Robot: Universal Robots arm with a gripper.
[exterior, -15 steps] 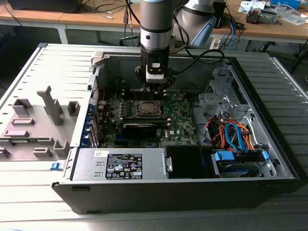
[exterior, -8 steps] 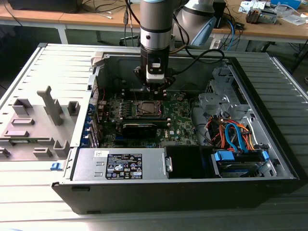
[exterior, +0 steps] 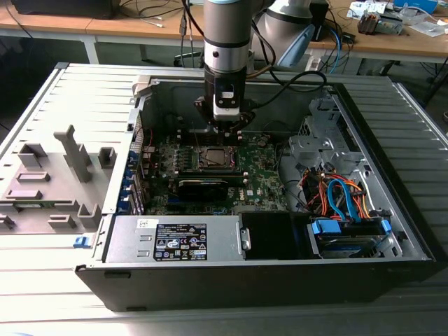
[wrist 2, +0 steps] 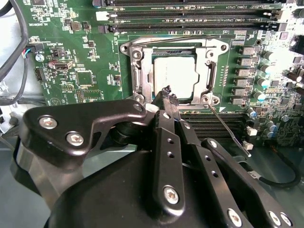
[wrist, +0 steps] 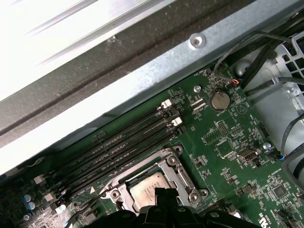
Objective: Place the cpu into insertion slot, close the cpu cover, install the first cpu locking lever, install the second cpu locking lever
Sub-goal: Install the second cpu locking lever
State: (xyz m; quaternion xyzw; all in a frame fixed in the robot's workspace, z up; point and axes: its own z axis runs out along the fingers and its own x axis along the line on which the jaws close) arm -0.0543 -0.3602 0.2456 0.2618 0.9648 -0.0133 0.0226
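1. Exterior view: the gripper (exterior: pixel 227 131) hangs tip-down over the insertion slot (exterior: pixel 213 158), mid-motherboard (exterior: pixel 269 178), inside the open computer case (exterior: pixel 280 283) lying on its side. I read the straight-down pose as a way to keep the arm off the case walls.
2. In the second wrist view the cpu (wrist 2: pixel 175 75) sits flat in the slot, silver top up and square to the rim. It looks seated to me.
3. The cpu cover (wrist 2: pixel 205 76) lies around the chip, its window framing the metal top, so the chip is boxed in. How hard it presses, I can't tell.
4. Claw: the fingers (wrist 2: pixel 164 128) look pinched together with nothing between them. The tip is at the socket edge facing the black memory slots (wrist 2: pixel 190 14) by the case wall, just beside the cover's frame. Whether it touches, I can't tell. My guess is it's pinched so the narrow tip can work as a poker on thin wire parts.
5. The free locking lever (wrist 2: pixel 229 129) sticks out slantwise from a socket corner on that same edge, crossing the black slots (wrist 2: pixel 209 124). Judging by the angle, it isn't hooked, so there's no clamp on that side yet.
6. The far locking lever (wrist 2: pixel 175 39) runs along the socket edge that faces the other memory slots. I can't tell whether it's latched.
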